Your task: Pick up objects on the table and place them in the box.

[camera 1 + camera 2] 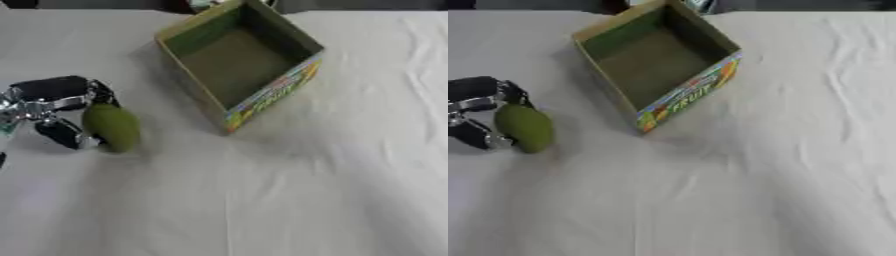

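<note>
One green fruit (112, 127) lies on the tabletop (289, 200), left robot hand (54, 107) curled around it; open box (241, 60) stands nearby, apart.

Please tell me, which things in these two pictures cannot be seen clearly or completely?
- Left hand: its arm is cut off by the left edge in both views.
- Green fruit: its hand-side face is hidden; contact with the table is unclear.
- Box: only "FRUIT" reads, in the right eye view; other print is blurred.
- Right hand: outside both views.
</note>
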`<act>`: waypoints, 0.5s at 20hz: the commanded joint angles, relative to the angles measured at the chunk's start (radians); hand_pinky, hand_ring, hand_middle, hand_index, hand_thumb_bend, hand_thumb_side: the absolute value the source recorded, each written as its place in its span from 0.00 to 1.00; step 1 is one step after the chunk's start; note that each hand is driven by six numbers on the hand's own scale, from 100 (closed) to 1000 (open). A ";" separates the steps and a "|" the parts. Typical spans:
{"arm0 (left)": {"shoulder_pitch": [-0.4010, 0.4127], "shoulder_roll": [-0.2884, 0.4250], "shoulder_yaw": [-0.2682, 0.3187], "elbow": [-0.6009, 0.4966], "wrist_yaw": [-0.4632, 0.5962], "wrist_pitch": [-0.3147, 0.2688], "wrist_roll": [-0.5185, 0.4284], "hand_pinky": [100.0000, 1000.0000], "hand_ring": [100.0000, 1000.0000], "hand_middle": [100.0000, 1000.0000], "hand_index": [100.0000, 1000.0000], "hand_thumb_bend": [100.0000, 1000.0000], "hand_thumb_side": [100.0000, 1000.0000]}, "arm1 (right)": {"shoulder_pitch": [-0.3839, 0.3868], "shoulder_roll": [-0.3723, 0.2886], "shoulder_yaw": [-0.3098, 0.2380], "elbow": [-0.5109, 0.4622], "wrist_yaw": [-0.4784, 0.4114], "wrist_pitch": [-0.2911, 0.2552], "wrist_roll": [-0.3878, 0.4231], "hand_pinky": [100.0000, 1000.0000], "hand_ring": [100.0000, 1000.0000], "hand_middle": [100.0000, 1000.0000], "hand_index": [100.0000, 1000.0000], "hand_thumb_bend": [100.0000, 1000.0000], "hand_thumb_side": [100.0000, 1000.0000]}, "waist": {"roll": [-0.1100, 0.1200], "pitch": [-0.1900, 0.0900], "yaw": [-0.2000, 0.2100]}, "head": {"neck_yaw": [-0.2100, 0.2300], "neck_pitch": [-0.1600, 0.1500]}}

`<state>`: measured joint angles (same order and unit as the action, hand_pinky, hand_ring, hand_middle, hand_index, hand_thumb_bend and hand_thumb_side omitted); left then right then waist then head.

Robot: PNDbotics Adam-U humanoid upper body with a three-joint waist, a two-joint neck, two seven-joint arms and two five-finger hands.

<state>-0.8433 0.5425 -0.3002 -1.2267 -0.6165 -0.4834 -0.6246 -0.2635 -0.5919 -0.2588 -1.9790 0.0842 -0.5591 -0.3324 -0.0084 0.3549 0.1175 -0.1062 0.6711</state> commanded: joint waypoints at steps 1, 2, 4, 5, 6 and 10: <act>-0.008 0.025 0.007 -0.035 0.011 -0.267 -0.271 0.54 0.51 0.43 0.65 0.10 0.00 | -0.005 -0.015 -0.014 -0.021 -0.003 0.002 -0.010 0.85 0.70 0.65 0.78 0.00 0.47 | 0.000 -0.021 0.000 | 0.001 -0.010; -0.007 0.028 0.007 -0.047 0.011 -0.266 -0.267 0.54 0.51 0.44 0.65 0.10 0.00 | -0.005 -0.015 -0.014 -0.021 -0.003 0.002 -0.011 0.85 0.70 0.65 0.78 0.00 0.47 | 0.001 -0.022 0.000 | 0.001 -0.010; -0.007 0.037 0.009 -0.070 0.007 -0.264 -0.259 0.53 0.50 0.45 0.65 0.13 0.00 | -0.004 -0.015 -0.014 -0.021 -0.004 0.004 -0.012 0.85 0.70 0.65 0.78 0.00 0.47 | 0.002 -0.023 0.001 | 0.000 -0.010; -0.006 0.042 0.011 -0.082 0.002 -0.262 -0.252 0.52 0.50 0.45 0.65 0.13 0.00 | -0.005 -0.015 -0.014 -0.021 -0.005 0.005 -0.012 0.85 0.70 0.65 0.78 0.00 0.47 | 0.003 -0.023 0.002 | -0.001 -0.010; -0.006 0.047 0.014 -0.094 -0.004 -0.258 -0.242 0.51 0.49 0.44 0.65 0.13 0.00 | -0.006 -0.016 -0.014 -0.021 -0.006 0.007 -0.013 0.85 0.70 0.65 0.78 0.00 0.47 | 0.003 -0.024 0.002 | -0.001 -0.010; -0.010 0.058 0.025 -0.135 -0.028 -0.234 -0.193 0.45 0.44 0.41 0.61 0.14 0.00 | -0.008 -0.018 -0.016 -0.021 -0.009 0.008 -0.016 0.85 0.70 0.65 0.78 0.00 0.47 | 0.002 -0.027 0.005 | -0.001 -0.008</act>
<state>-0.8360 0.5632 -0.2937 -1.3322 -0.6368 -0.4981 -0.6099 -0.2633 -0.5865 -0.2606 -1.9790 0.0798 -0.5529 -0.3442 -0.0076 0.3538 0.1226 -0.1068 0.6712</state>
